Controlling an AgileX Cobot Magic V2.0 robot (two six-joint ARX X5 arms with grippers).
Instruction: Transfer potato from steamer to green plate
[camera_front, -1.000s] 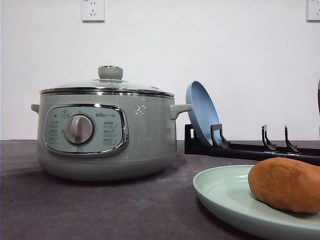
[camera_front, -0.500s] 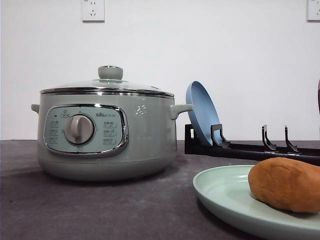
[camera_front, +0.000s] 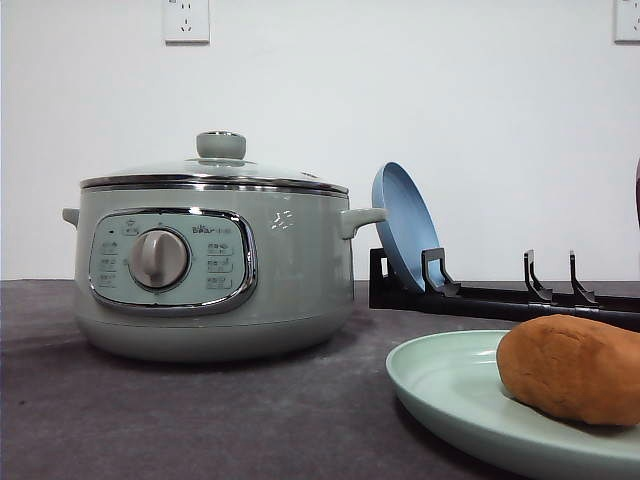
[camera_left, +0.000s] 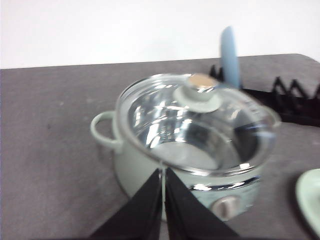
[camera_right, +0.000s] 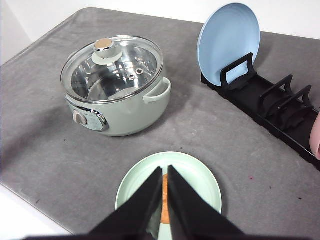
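The potato (camera_front: 570, 368), an orange-brown lump, lies on the pale green plate (camera_front: 440, 380) at the front right of the table. To its left stands the sage-green steamer (camera_front: 290, 270), glass lid on, with no potato visible inside it. My left gripper (camera_left: 163, 172) hangs shut above the steamer (camera_left: 127, 170) near its front rim, holding nothing. My right gripper (camera_right: 165, 170) is shut high over the green plate (camera_right: 200, 175). A sliver of the potato (camera_right: 164, 204) shows in the thin slit between its fingers. The steamer (camera_right: 125, 117) sits farther back on the left.
A blue plate (camera_front: 402, 235) stands upright in a black dish rack (camera_front: 500, 298) behind the green plate, right of the steamer. Something pink (camera_right: 316, 134) sits at the rack's far end. Grey cloth covers the table, and a white wall rises behind it.
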